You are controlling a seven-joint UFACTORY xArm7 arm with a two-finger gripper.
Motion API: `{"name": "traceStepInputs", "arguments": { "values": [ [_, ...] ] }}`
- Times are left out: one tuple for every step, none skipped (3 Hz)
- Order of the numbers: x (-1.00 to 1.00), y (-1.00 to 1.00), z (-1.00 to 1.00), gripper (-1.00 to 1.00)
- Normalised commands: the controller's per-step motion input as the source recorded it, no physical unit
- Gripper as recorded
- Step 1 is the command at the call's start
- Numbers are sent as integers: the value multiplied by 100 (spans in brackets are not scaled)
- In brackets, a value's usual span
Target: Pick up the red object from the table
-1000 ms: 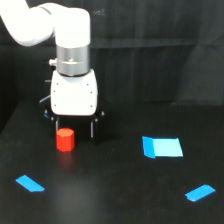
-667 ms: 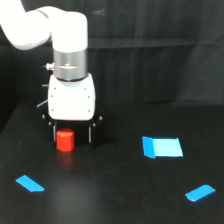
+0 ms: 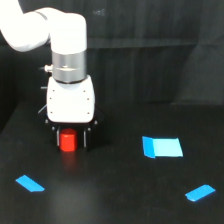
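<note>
While the white arm reached straight down near the exterior view's left, its end effector (image 3: 70,139) stood low over the black tabletop (image 3: 115,195) with its dark fingers (image 3: 87,138) on either side of the red object (image 3: 67,140), which sat upright between them. Whether the fingers pressed the block or merely flanked it could not be told, nor whether it was lifted off the surface. 3 blue patches lay apart: a large one (image 3: 162,147), a strip (image 3: 30,183) and another (image 3: 200,192)

No readable text or markings.
</note>
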Motion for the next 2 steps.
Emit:
{"name": "traceStepInputs", "arguments": {
  "values": [
    [-2,5,3,-96],
    [-4,8,-8,-100]
  ]
}}
